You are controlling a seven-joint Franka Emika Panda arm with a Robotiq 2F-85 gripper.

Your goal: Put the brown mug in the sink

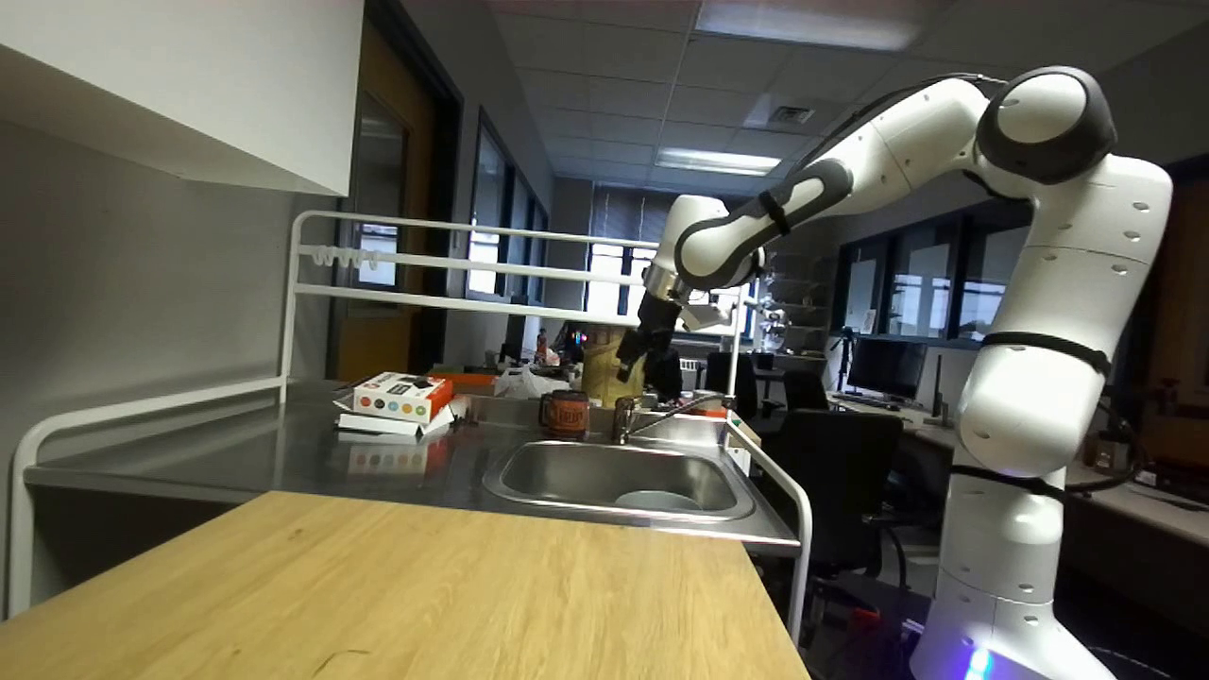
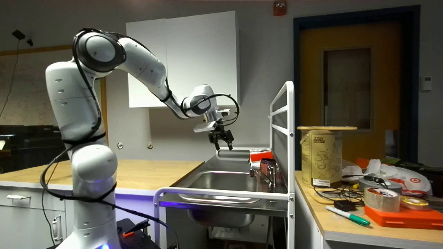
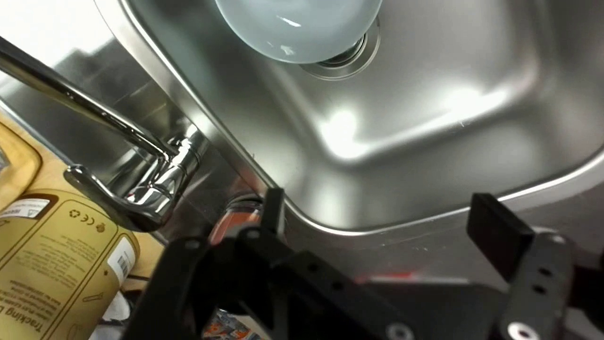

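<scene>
In an exterior view, the brown mug (image 1: 567, 416) is standing on the steel desk (image 1: 312, 455) at eleven o'clock from the sink (image 1: 604, 465), just beside the faucet (image 1: 623, 420). The tool (image 2: 224, 148) is hovering high, spread and grasping nothing, presumably to clear the faucet and admit the mug. The white rail (image 2: 291, 155) is likely limiting access; a pale dish (image 3: 299, 28) is overlapping the drain (image 3: 359, 60).

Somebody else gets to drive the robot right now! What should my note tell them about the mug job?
Gripper: open, holding nothing, up in the air above the counter.
Brown mug: on the counter beside the tap, outside the sink.
Also there: a pale dish inside the sink.
Done: no grasp on the mug yet.
Left: grip the mug, lift it, lower it into the sink, let go.
</scene>
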